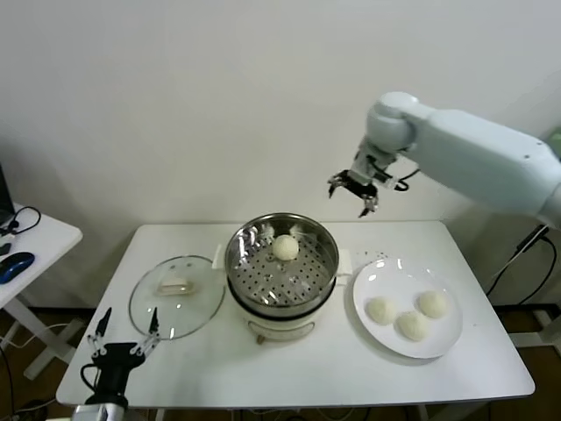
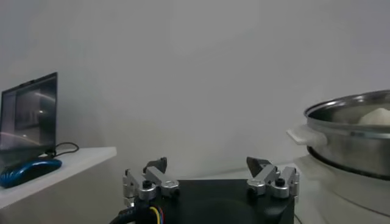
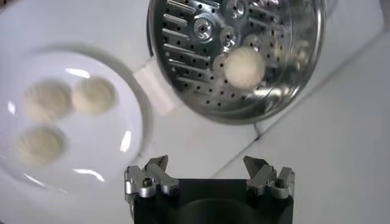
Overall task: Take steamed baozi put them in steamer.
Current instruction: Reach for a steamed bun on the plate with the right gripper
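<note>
The steel steamer [image 1: 282,263] stands on its white base at the table's middle, with one cream-white baozi [image 1: 285,247] inside near the far wall. Three more baozi [image 1: 408,316] lie on a white plate [image 1: 372,282] to the right. My right gripper [image 1: 354,195] is open and empty, high above the table behind the steamer and plate. In the right wrist view the steamer [image 3: 286,67], its baozi [image 3: 244,66] and the plate's baozi [image 3: 94,95] lie far below the open gripper [image 3: 207,167]. My left gripper [image 1: 126,326] is open and parked at the table's front left corner.
A round glass lid [image 1: 173,298] lies flat on the table left of the steamer. A side table with a blue mouse [image 1: 15,266] stands at far left; the left wrist view shows the mouse [image 2: 27,172], a laptop [image 2: 27,115] and the steamer's rim [image 2: 347,119].
</note>
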Controlling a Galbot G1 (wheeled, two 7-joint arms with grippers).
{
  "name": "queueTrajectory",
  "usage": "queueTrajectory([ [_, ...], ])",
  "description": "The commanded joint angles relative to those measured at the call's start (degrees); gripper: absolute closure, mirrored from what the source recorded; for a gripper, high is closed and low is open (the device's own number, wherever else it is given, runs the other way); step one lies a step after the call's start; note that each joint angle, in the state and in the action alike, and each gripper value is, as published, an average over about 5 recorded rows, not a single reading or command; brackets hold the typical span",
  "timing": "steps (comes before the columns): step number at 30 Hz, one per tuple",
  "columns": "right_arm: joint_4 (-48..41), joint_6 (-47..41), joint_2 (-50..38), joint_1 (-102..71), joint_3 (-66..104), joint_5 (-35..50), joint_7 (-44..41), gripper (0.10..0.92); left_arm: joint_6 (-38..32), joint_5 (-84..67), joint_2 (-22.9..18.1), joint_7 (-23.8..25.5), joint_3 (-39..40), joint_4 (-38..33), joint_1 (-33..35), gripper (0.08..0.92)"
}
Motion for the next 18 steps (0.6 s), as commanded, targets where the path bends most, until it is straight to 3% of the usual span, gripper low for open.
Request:
queueTrajectory([
  [1, 0.3, -11.4, -13.1, -3.6, -0.5, 11.9, -0.7, 0.203, 0.1, -0.2, 0.2, 0.2, 0.1, -0.3, 0.2, 0.177],
  [7, 0.4, -13.6, -16.0, -19.2, 10.3, 5.6, 0.7, 0.203, 0.3, -0.1, 0.2, 0.3, 0.2, -1.1, 0.6, 0.177],
  [18, -0.2, -14.0, -12.7, -35.7, 17.3, -1.0, 2.5, 0.203, 0.3, 0.2, -0.3, 0.3, 0.0, -1.4, 1.2, 0.177],
])
